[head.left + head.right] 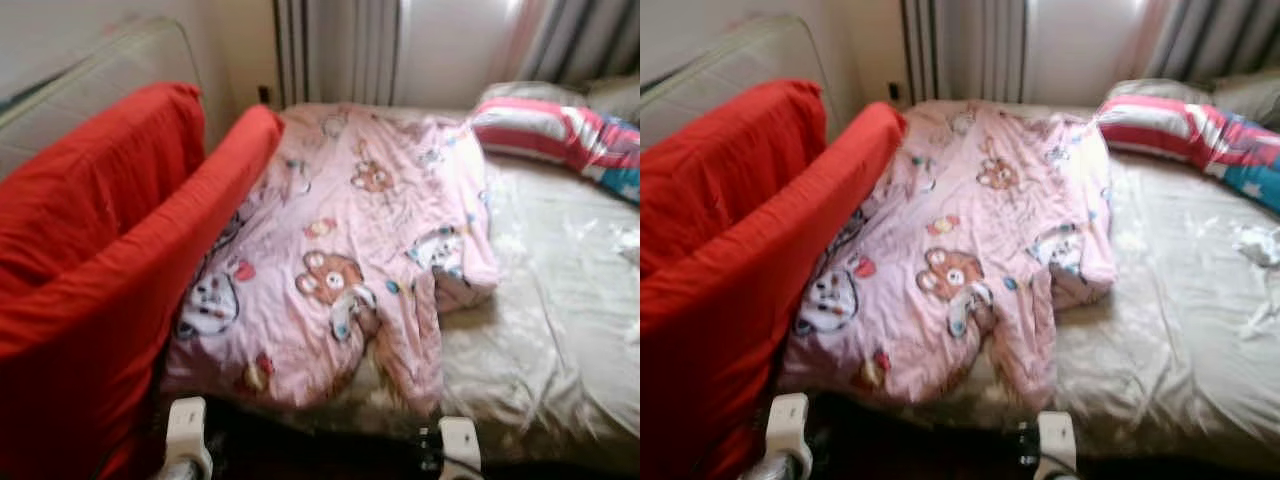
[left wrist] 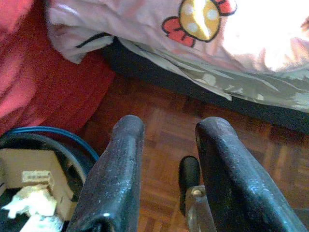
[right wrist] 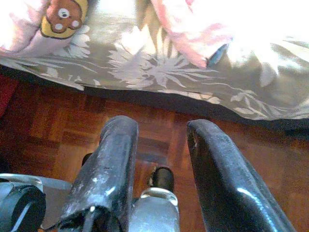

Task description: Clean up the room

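Observation:
A pink cartoon-print blanket [image 1: 350, 250] lies rumpled across the left half of the bed, hanging over its near edge. The beige floral sheet [image 1: 560, 300] is bare on the right half. A striped pillow [image 1: 560, 130] sits at the head on the right, and crumpled white tissue [image 1: 1260, 243] lies on the sheet near the right edge. Both arms hang low before the bed's near edge. My left gripper [image 2: 170, 130] is open over the parquet floor [image 2: 159, 121] with nothing between its fingers. My right gripper [image 3: 161, 128] is open too, below the sheet's hanging edge [image 3: 159, 67].
A red-covered sofa [image 1: 90, 270] stands tight against the bed's left side. A blue-rimmed bin [image 2: 43, 140] holding cardboard and paper sits on the floor by the sofa, close to my left gripper. Curtains [image 1: 340, 50] hang behind the bed.

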Robot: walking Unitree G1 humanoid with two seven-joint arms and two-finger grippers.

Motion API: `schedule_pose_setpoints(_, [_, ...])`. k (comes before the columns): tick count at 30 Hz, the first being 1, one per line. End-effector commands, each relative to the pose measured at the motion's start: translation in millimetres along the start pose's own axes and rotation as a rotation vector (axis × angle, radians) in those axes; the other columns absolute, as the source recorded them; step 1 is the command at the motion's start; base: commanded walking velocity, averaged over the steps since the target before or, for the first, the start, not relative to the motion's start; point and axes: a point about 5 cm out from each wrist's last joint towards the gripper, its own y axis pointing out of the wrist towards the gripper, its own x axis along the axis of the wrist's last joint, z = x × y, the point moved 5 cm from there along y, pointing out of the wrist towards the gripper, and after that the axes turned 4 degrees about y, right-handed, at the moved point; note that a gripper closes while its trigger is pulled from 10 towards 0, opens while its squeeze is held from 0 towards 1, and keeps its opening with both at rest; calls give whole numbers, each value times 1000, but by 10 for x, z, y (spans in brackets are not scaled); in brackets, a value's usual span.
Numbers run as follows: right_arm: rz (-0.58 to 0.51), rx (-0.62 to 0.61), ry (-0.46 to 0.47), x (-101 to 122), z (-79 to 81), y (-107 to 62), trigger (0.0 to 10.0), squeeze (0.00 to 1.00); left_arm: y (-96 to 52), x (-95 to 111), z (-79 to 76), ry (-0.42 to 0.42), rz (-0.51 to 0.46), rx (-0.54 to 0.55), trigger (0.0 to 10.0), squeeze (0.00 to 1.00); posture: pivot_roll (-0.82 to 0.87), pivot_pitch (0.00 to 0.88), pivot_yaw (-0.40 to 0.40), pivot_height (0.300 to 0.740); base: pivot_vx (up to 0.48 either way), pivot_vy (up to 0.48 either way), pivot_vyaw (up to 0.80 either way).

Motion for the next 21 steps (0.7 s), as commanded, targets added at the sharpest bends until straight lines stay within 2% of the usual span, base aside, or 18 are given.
schedule_pose_setpoints(1, [11, -12, 12, -50, -25, -12, 10000, 0, -3, -22, -11, 5, 8, -3, 10000, 0, -20, 0, 48, 740, 0, 0, 0])
schedule_pose_setpoints(21, [27, 17, -65, -105, 37, -20, 10000, 0, -11, -65, -48, 11, 17, -20, 10000, 0, -26, 0, 46, 740, 0, 0, 0])
